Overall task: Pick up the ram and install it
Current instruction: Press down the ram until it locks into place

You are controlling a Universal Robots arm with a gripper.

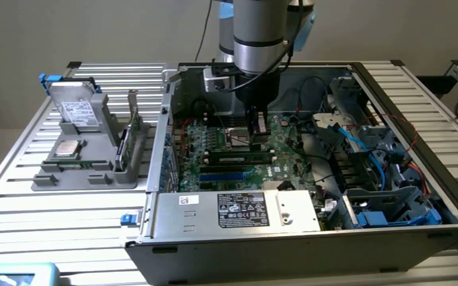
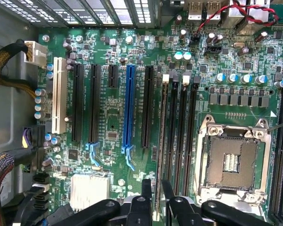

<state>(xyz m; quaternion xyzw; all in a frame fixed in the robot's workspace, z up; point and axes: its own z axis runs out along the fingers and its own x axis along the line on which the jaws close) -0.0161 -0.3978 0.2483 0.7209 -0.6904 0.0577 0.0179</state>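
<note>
In the exterior view I see the open computer case point(image 1: 293, 256) lying on the slatted table point(image 1: 6, 196), and I place everything from that case. Inside it, the arm reaches down over the motherboard point(image 1: 213, 143), with the gripper point(image 1: 257, 134) low above the ram point(image 1: 241, 158). The ram sits lengthwise in a memory slot, its white label showing. Also inside the case are a labelled metal box point(image 1: 237, 211) along the near wall and a blue drive cage point(image 1: 388, 208) in the near corner on the exterior view's right. Outside the case, just beside its wall on the exterior view's left, a grey holder point(image 1: 93, 179) carries a hard drive point(image 1: 74, 107), a silver processor chip point(image 1: 68, 148) and a green card point(image 1: 133, 128) standing upright. In the wrist view, inside the case, the ram point(image 2: 159, 141) stands edge-on in its slot on the motherboard point(image 2: 108, 127). The processor socket point(image 2: 231, 162) is empty. The gripper point(image 2: 155, 197) sits astride one end of the ram. I cannot tell whether it pinches the stick or stands loose around it.
</note>
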